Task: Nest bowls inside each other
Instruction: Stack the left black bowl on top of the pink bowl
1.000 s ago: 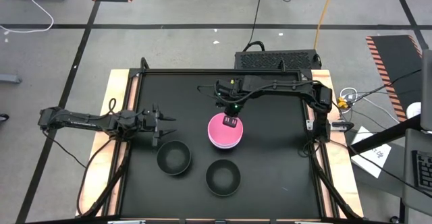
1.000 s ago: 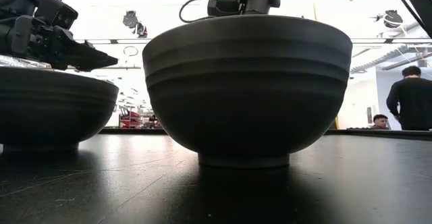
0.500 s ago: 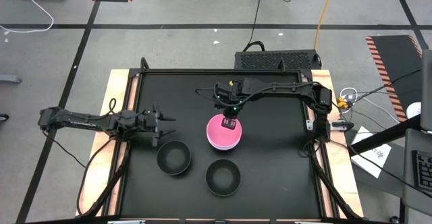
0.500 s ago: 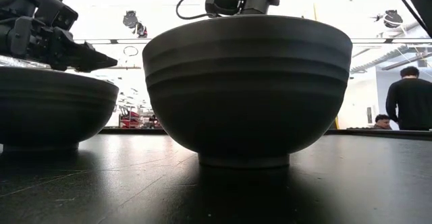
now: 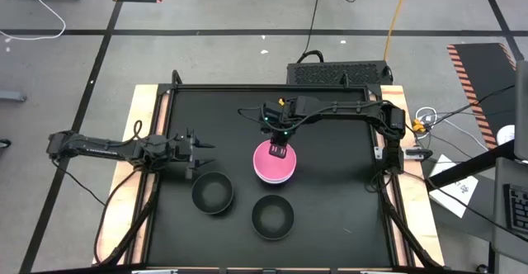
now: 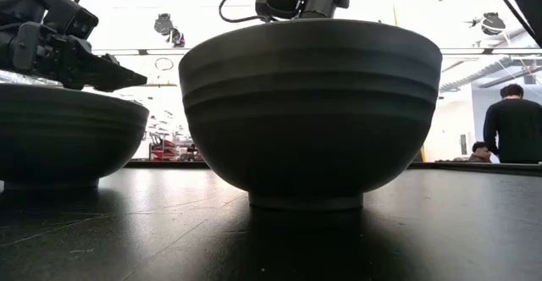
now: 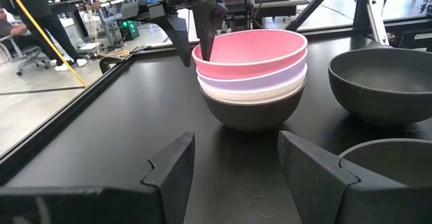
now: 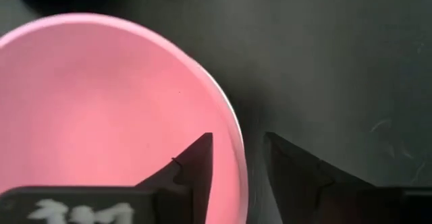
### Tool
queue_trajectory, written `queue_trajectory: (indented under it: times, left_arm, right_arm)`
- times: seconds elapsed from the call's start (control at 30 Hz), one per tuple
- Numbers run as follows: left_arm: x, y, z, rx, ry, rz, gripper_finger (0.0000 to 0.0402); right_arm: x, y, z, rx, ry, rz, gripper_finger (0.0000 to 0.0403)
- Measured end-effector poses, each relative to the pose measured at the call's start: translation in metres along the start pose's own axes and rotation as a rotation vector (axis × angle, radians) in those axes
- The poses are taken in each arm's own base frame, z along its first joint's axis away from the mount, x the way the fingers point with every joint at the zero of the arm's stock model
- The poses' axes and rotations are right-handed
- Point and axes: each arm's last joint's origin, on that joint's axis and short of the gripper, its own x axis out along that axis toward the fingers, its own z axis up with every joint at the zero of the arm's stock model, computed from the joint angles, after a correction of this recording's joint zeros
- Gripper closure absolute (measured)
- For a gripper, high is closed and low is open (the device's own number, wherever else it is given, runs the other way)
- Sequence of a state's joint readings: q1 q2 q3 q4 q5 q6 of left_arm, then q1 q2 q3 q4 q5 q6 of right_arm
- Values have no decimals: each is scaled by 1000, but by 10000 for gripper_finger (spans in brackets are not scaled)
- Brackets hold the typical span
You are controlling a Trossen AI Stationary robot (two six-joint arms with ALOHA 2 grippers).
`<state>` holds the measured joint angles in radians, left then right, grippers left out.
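A pink bowl (image 5: 271, 165) tops a nested stack in mid-table; under it sit a lavender bowl (image 7: 256, 81), a white bowl (image 7: 256, 94) and a black bowl (image 7: 253, 114), whose foot rests on the table. Two more black bowls (image 5: 213, 194) (image 5: 272, 216) stand apart nearer the front. My right gripper (image 8: 239, 158) points down over the pink bowl's far rim (image 8: 237, 143), open, one finger inside and one outside, with a gap to the rim on each side. My left gripper (image 5: 198, 152) hovers open at the table's left, just beyond the left black bowl.
The black tabletop (image 5: 346, 175) has a raised frame around it. Free room lies to the right of the stack and along the far side. People show in the room beyond the table (image 6: 517, 124).
My right gripper has drawn a little toward the table's front left and slightly up over the pink bowl's rim. The stack has stayed in place.
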<state>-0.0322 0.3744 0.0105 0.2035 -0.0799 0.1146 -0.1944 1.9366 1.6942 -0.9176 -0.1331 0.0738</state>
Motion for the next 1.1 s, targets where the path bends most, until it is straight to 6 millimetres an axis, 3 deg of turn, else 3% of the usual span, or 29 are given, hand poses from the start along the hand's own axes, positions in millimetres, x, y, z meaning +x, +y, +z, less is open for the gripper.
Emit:
queue_trajectory:
  times: [0.17, 0.37, 0.47, 0.6, 0.87, 1.1]
  left_arm:
    - [0, 0, 0, 0, 0, 0, 186]
    - [0, 0, 0, 4, -1, 1, 186]
    - [0, 0, 0, 3, 2, 1, 186]
    - [0, 0, -2, 6, 16, -1, 186]
    - [0, 0, -1, 23, 6, 0, 186]
    - [0, 0, 4, 19, -37, 5, 186]
  right_arm:
    - [-10, 0, 2, -41, -50, 3, 250]
    - [-57, 7, 2, -192, -242, 1, 242]
    - [-74, 16, -8, -262, -399, 82, 245]
    - [-89, 19, -45, -331, -559, 95, 247]
    - [-109, -5, -139, -192, -806, 33, 247]
    - [-108, -4, -188, -151, -837, 69, 247]
